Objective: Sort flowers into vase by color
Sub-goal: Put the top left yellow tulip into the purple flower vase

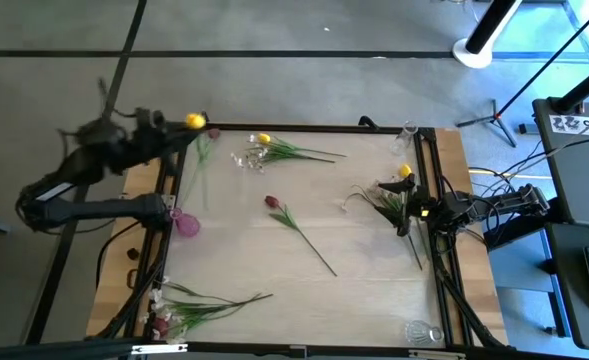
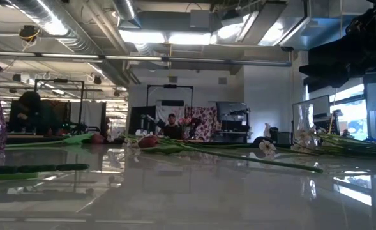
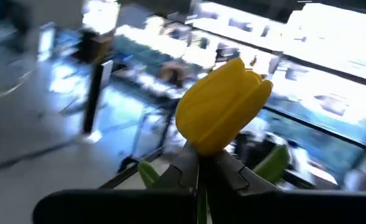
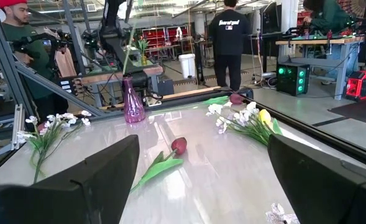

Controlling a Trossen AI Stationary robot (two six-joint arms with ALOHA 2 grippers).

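Closest to your overhead camera, the left gripper (image 1: 179,128) hangs raised over the worktop's (image 1: 364,250) far-left corner with its jaws clamped on the stem of a yellow tulip (image 1: 195,121); the left wrist view shows the bloom (image 3: 223,106) sitting just above the pinched fingertips. Below it, at the left edge, stands the purple vase (image 1: 185,222), and from what you can see nothing is in it yet. Down in the near-left corner a mixed bunch of blossoms (image 1: 189,310) lies flat. Moving rightward, another bunch with a yellow tulip (image 1: 264,139) and white sprays rests near the far edge, and a lone dark red tulip (image 1: 272,203) lies in the middle. At the right edge, the right gripper (image 1: 406,205) waits raised with jaws spread wide over a further cluster (image 1: 389,195), no stem between them. You should judge the sorting barely begun: one flower lifted, none delivered, the others all to be done.
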